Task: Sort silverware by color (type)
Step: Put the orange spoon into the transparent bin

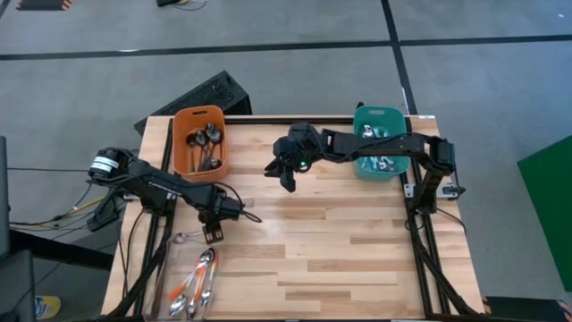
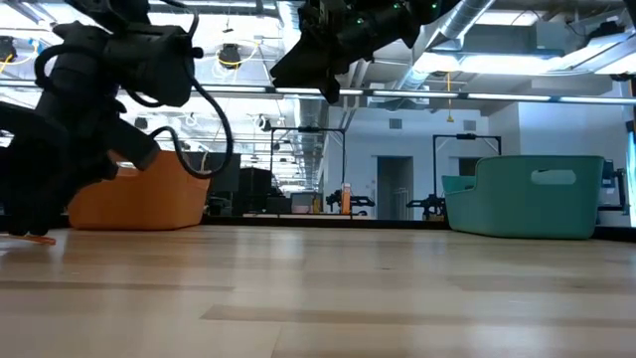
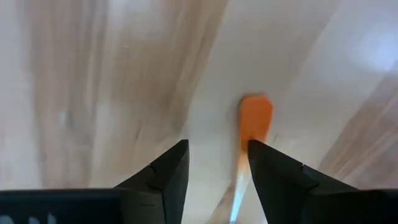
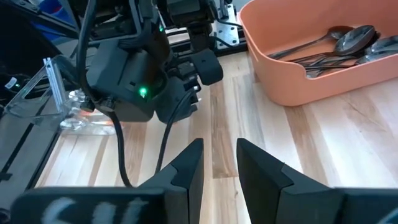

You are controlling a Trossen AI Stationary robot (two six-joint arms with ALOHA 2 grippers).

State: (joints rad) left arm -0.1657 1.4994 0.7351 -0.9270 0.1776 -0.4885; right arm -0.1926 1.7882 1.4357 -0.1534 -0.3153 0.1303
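The surface (image 1: 357, 250) holds an orange bin (image 1: 183, 152), a teal bin (image 1: 362, 121) and loose spoons (image 1: 197, 286). The left gripper (image 3: 214, 163) is low, part open, empty, beside an orange spoon (image 3: 255, 118). It should centre first. The right gripper (image 4: 219, 163) waits, part open, empty.

No readable text, labels, brands or numbers anywhere.
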